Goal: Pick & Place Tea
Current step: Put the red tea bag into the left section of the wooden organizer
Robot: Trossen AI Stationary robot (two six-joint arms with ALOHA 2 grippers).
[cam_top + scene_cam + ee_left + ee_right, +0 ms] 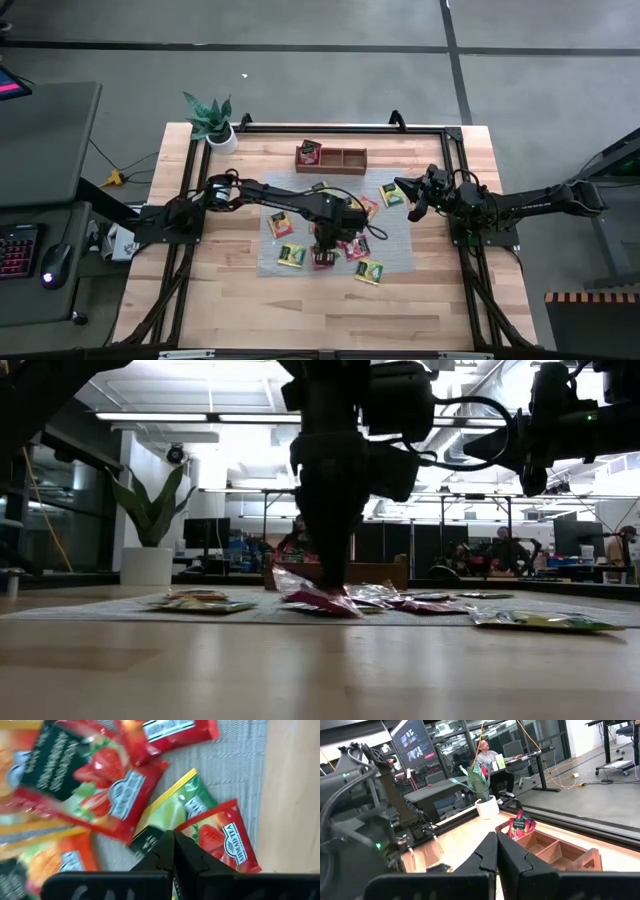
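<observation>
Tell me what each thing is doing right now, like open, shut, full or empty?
Left claw: shut, down among the tea sachets on the mat.
Right claw: shut, raised above the table.
Wooden tray: sachets in one end compartment, the other two empty.
Tea sachets: lying scattered on the mat.

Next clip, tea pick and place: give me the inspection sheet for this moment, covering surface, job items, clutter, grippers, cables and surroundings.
Surface: wooden table with a grey woven mat in the middle.
Job's things: tea sachets scattered on the mat; a few red ones stand in the wooden tray's left compartment.
Clutter: potted plant at the far left corner.
Grippers: left gripper low over the sachet pile, jaws together; right gripper raised at the mat's right edge, jaws together, empty.
Cables: yellow cable left of the table.
Surroundings: seated person at a desk; monitors beyond.
</observation>
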